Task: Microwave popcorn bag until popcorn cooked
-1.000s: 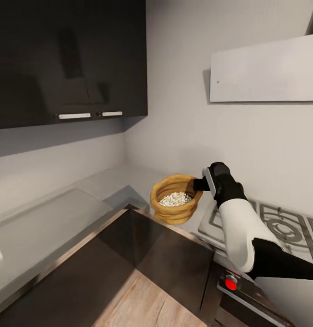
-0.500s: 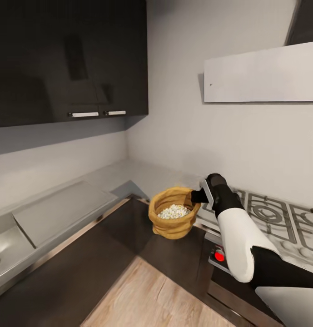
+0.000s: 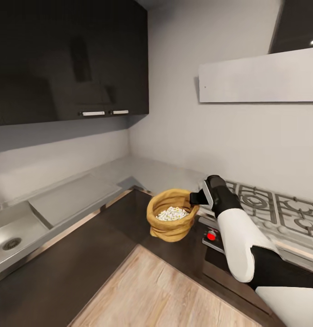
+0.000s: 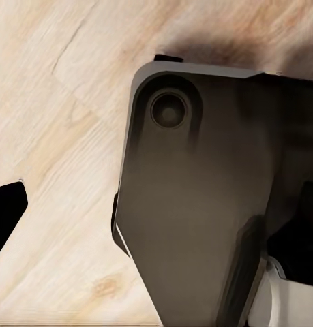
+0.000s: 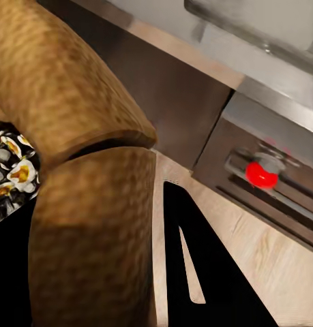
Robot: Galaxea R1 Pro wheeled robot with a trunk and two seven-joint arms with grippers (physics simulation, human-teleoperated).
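wrinkly tan popcorn bag — right gripper clamped

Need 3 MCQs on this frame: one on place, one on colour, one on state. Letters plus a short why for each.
1. Where is the popcorn bag?
A. In the sink
B. Held in the air in front of the dark lower cabinets
C. On the stove grates

2. What colour is the round knob on the stove front?
A. Red
B. Green
C. Blue

3. What is the right gripper doing?
A. Hanging open
B. Pressing the knob
C. Shut on the bag's rim

Answers:
1 B, nothing is under the bag but cabinet fronts and floor.
2 A, it shows red in head and right wrist views.
3 C, its black fingers pinch the rolled rim.
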